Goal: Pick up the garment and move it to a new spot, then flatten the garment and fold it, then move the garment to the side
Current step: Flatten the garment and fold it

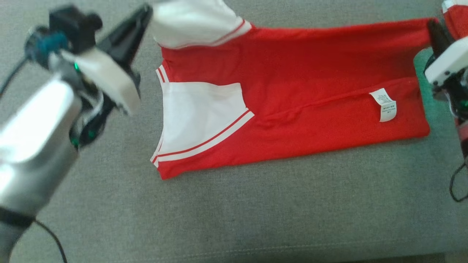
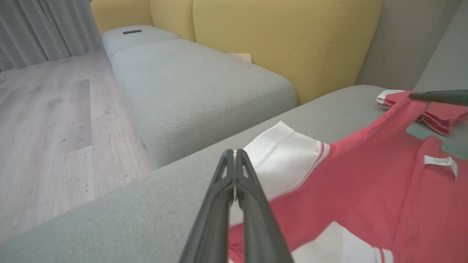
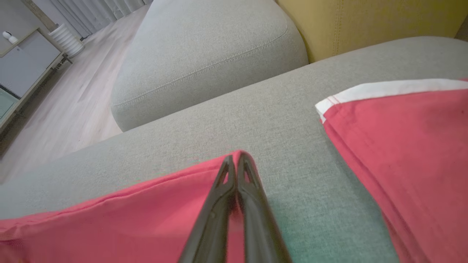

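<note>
Closest to the head camera is the left arm's silver forearm (image 1: 33, 138). At its end the left gripper (image 1: 145, 12) has its two dark fingers pressed together on the white sleeve (image 1: 197, 22) of the garment (image 1: 292, 73), holding that sleeve up off the grey sofa cushion (image 1: 256, 219). In the left wrist view the left gripper (image 2: 234, 153) shows a sliver of white cloth pinched between its closed fingers, and the sleeve (image 2: 281, 157) spreads just beyond and to the right of the tips.

The right gripper (image 1: 434, 25) is likewise clamped shut, on a corner of the red body. In its own wrist view the right gripper (image 3: 236, 157) nips the garment (image 3: 128, 226) at its red edge.

Between the two grippers the raised edge sags in a shallow curve. The rest of the garment (image 2: 365, 190) lies flat on the cushion on the near side of both, with the other white sleeve folded onto the red and a white label (image 1: 384, 105) near the right gripper.

Just beyond the right gripper's tips, not touching them, lies a second red garment (image 1: 456, 18), folded, with white trim.
</note>
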Controlling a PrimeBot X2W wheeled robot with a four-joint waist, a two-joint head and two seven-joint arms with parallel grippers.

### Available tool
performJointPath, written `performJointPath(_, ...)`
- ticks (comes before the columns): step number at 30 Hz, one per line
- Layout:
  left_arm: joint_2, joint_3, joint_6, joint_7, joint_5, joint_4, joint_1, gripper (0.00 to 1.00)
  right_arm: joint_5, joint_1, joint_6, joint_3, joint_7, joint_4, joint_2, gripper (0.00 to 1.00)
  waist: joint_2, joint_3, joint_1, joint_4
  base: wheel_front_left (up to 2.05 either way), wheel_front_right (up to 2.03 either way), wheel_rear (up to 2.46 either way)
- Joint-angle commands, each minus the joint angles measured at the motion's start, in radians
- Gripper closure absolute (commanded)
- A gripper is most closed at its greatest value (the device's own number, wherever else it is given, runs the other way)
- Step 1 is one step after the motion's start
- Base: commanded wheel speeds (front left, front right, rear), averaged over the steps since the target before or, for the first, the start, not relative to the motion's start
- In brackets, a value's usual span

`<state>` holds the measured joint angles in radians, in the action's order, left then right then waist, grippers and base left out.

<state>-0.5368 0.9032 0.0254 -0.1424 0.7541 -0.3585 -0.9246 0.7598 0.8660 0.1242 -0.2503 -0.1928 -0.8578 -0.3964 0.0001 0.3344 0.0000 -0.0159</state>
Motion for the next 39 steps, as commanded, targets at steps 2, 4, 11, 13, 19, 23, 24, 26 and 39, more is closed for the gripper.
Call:
performJointPath(2,-0.071,-0.043,-0.029,0.005,0.012,0.078,0.021,1.0,0.02,-0.032,0.007,-0.016,-0.005,0.046,-0.026,1.0,-0.0001,-0.006,0.0,0.004,0.0,0.0,0.0)
performJointPath(4,-0.096,-0.037,-0.058,0.011,0.016,0.137,0.073,1.0,0.03,-0.06,0.007,-0.02,-0.009,0.056,-0.037,1.0,-0.0001,-0.009,0.0,0.007,0.0,0.0,0.0)
performJointPath(11,-0.167,-0.024,-0.183,0.008,0.017,0.325,0.248,1.0,0.058,-0.147,0.007,-0.02,-0.009,0.082,-0.061,1.0,-0.0001,-0.016,0.0,0.016,0.0,0.0,0.0)
performJointPath(13,-0.175,-0.019,-0.212,0.001,0.022,0.364,0.294,1.0,0.063,-0.17,0.007,-0.017,-0.006,0.088,-0.068,1.0,-0.0001,-0.021,0.0,0.021,0.0,0.0,0.0)
performJointPath(19,-0.179,-0.007,-0.261,-0.012,0.037,0.417,0.38,1.0,0.074,-0.227,0.007,-0.013,-0.008,0.112,-0.078,1.0,-0.0001,-0.029,0.0,0.032,0.0,0.0,0.0)
performJointPath(23,-0.147,0.014,-0.273,-0.03,0.049,0.397,0.427,1.0,0.069,-0.274,0.007,-0.017,-0.011,0.13,-0.073,0.66,-0.0001,-0.035,0.0,0.038,0.0,0.0,0.0)
performJointPath(24,-0.134,0.014,-0.275,-0.038,0.056,0.385,0.436,1.0,0.068,-0.282,0.007,-0.016,-0.008,0.132,-0.069,0.46,-0.0001,-0.039,0.0,0.038,0.0,0.0,0.0)
performJointPath(26,-0.108,0.016,-0.275,-0.048,0.072,0.354,0.452,0.99,0.063,-0.298,0.007,-0.015,-0.003,0.133,-0.063,0.0,-0.0001,-0.05,0.0,0.038,0.0,0.0,0.0)
performJointPath(39,0.016,-0.076,-0.355,-0.117,0.104,0.243,0.624,0.0,0.023,-0.488,0.007,0.0,0.214,0.222,-0.021,0.0,-0.0001,-0.221,0.0,0.009,0.0,0.0,0.0)
